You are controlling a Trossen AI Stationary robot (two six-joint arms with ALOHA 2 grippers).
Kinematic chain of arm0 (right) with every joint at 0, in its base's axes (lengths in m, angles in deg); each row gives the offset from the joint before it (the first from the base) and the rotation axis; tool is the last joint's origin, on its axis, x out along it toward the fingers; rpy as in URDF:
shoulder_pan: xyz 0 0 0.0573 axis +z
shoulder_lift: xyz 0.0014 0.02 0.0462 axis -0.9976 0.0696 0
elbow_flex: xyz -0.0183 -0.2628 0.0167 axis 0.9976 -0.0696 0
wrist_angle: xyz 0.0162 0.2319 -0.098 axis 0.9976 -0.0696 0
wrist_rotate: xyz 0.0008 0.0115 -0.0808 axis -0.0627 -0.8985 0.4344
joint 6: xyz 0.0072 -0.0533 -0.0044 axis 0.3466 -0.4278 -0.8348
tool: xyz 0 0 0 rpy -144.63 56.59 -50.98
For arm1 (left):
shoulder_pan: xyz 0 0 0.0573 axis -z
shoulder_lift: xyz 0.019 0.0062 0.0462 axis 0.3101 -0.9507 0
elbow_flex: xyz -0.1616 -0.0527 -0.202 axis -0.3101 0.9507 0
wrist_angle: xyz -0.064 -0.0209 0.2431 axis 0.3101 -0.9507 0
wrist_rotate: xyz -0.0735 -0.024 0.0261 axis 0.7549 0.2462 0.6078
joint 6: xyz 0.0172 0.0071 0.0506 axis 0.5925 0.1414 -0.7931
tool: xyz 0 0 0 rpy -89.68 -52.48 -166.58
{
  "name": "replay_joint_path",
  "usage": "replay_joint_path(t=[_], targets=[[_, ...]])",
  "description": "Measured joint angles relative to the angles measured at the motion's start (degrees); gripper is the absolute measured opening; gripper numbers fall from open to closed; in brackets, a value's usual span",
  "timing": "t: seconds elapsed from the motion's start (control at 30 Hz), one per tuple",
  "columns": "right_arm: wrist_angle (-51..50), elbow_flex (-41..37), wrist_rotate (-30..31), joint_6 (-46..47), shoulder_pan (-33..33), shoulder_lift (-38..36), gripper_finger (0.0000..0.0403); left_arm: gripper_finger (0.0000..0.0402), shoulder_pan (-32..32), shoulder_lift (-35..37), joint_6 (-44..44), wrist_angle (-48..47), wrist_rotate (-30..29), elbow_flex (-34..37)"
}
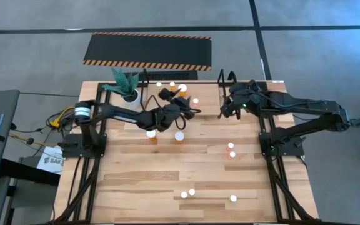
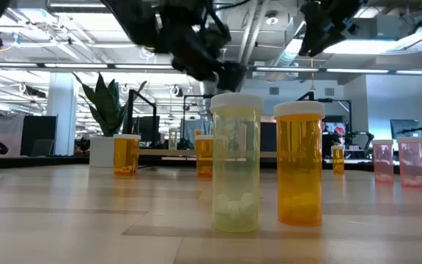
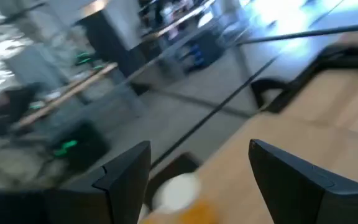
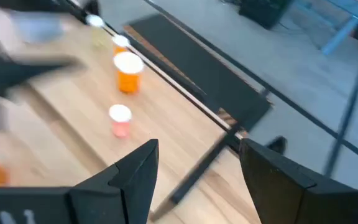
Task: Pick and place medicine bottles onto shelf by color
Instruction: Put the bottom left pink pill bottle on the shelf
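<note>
Over shelf | left claw open | right claw open | labels seemingly unreadable

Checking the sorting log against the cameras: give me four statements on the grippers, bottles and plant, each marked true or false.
1. The right gripper is open and holds nothing. True.
2. The plant lies tipped over at the table's near edge. False: it stands by the shelf at the far edge.
3. The left gripper is open over an orange bottle. True.
4. All bottles are on the shelf. False: several stand on the table.
</note>
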Motion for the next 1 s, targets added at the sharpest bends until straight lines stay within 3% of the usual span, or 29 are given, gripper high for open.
replay_joint_path(t=[0.1,0.27,0.43,0.53,0.6,0.83,1.0], targets=[[1.3,0.0,-1.5,-1.3,-2.2,1.9,0.0249,0.0259,1.8,6.3,7.8,-15.7,0.7,0.0],[5.3,0.0,-9.2,-2.4,-6.6,6.6,0.0249,0.0259,3.3,15.0,22.0,-38.6,18.1,0.0],[11.0,0.0,-23.8,-7.0,-11.7,12.5,0.0249,0.0259,4.9,20.4,34.0,-52.3,30.1,0.0],[15.8,0.0,-32.8,-9.2,-13.9,16.4,0.0249,0.0259,7.2,21.0,37.6,-54.0,30.8,0.0],[18.1,0.0,-35.3,-10.4,-14.9,18.9,0.0249,0.0259,8.7,21.0,38.2,-54.4,29.5,0.1],[21.6,0.0,-34.5,-26.8,-15.7,26.3,0.0249,0.0258,12.7,20.5,44.7,-54.0,24.2,3.1],[21.3,2.3,-32.9,-29.6,-15.8,28.3,0.0249,0.0258,13.8,20.5,50.5,-54.0,22.9,5.6]])
